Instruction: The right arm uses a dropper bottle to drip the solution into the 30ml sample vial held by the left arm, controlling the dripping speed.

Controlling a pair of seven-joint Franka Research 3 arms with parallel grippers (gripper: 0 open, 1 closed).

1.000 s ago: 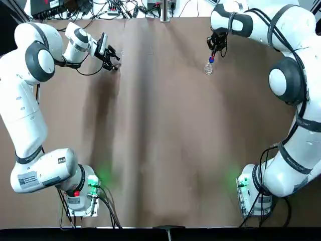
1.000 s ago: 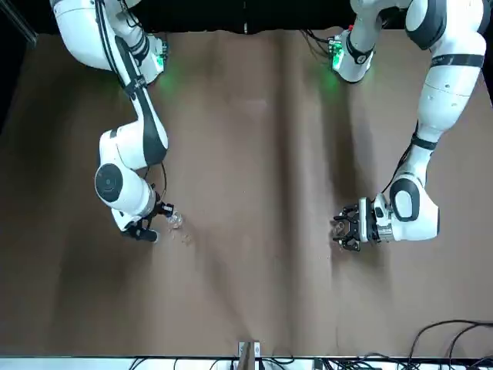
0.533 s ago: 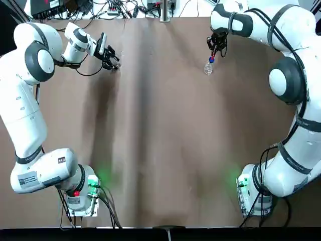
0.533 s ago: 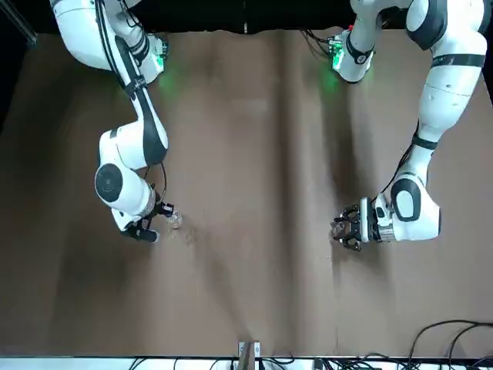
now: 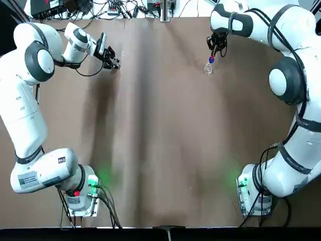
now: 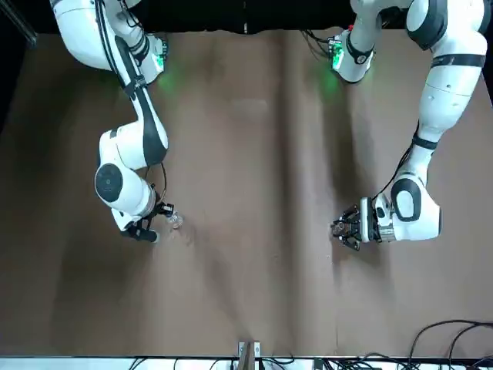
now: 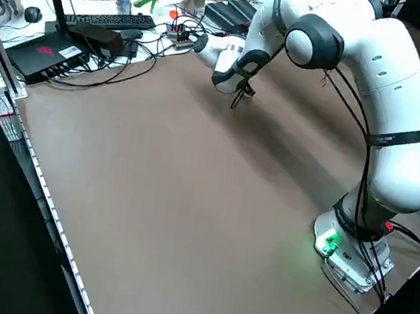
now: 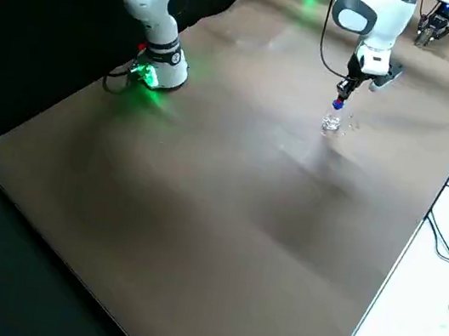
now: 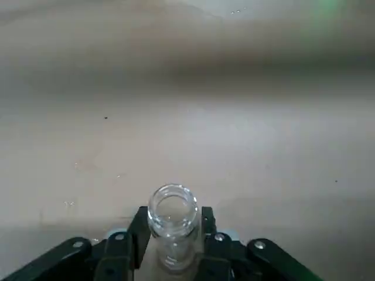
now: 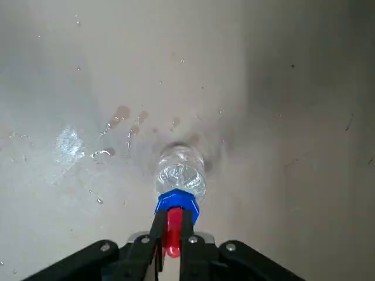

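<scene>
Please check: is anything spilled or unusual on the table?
Yes. Small wet streaks and drops lie scattered on the table near the dropper bottle. They look like spilled liquid; I cannot tell which.

From my remote station, I am viewing a brown-covered table (image 5: 173,165), clock directions being read from above with twelve at the edge opposite the robot. Soft creases are running between twelve and six o'clock, and broad shadows are darkening the cover. The left arm's base (image 5: 83,203) is standing at seven o'clock, with black cables (image 5: 113,213) trailing beside it; the right arm's base (image 5: 249,193) is standing at five. Green light is spilling onto the cover near both. Toward one o'clock, clear droplets (image 10: 100,201) and small wet patches (image 10: 120,113) are lying scattered, some catching the light.
</scene>
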